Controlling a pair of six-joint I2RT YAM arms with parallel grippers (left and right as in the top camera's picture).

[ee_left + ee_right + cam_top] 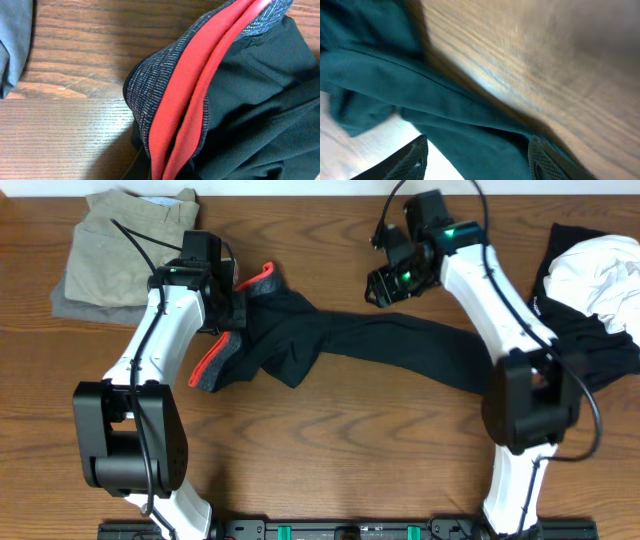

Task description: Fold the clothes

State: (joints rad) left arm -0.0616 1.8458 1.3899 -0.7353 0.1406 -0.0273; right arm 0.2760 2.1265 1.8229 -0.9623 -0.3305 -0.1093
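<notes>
Trousers [300, 330] lie lengthwise between your arms: left fingers [232, 310] clamp the waistband [185, 100], right fingers [415, 160] hang wide just above the leg [420, 345], near the trousers' middle.

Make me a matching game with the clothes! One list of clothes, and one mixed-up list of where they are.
Clothes:
1. khaki garment
2. white garment
3. black trousers
4. red-orange waistband

Places:
A. stretched across the middle of the table
B. at the trousers' left end
C. far-left corner
D. right edge, lying on dark cloth

Pairs: 1-C, 2-D, 3-A, 4-B
</notes>
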